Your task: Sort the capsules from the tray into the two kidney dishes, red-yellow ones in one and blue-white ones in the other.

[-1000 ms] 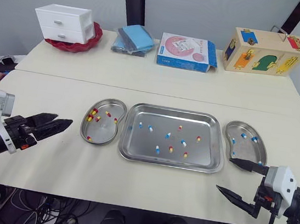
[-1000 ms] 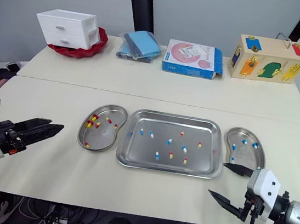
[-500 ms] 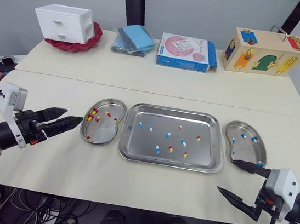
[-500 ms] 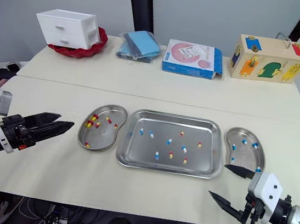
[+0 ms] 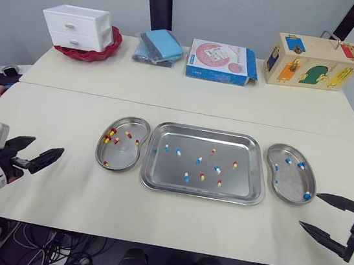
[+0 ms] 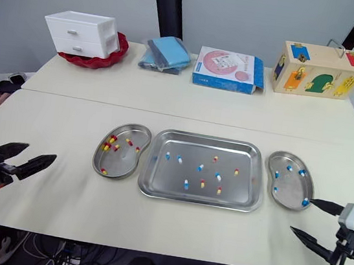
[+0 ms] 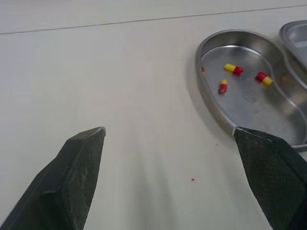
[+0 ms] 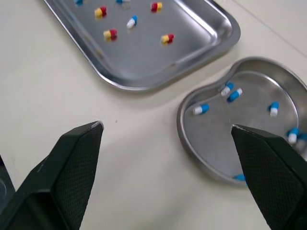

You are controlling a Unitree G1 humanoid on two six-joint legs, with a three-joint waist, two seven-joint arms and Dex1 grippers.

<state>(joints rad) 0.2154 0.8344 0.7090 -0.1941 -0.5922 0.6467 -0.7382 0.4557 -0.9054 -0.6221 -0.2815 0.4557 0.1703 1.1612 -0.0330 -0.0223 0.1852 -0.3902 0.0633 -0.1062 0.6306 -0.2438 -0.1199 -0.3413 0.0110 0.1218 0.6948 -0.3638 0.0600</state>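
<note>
The cream table (image 5: 172, 220) carries a rectangular steel tray (image 5: 244, 175) at its centre, with one steel kidney dish just beside each short end.

The left kidney dish (image 5: 124, 154) and right kidney dish (image 5: 292, 180) both lie flat, apart from the tray.

I see the left gripper (image 5: 46, 148) over bare table, well to the left of the left kidney dish, its jaws spread and empty.

The right gripper (image 5: 309, 209) sits near the front rim of the right kidney dish, its jaws spread wide and empty.

Red-yellow capsules (image 5: 112, 132) lie in the left dish and blue-white capsules (image 5: 287, 160) in the right.

Unsorted capsules (image 5: 198, 160) of both colours lie scattered on the tray floor.
</note>
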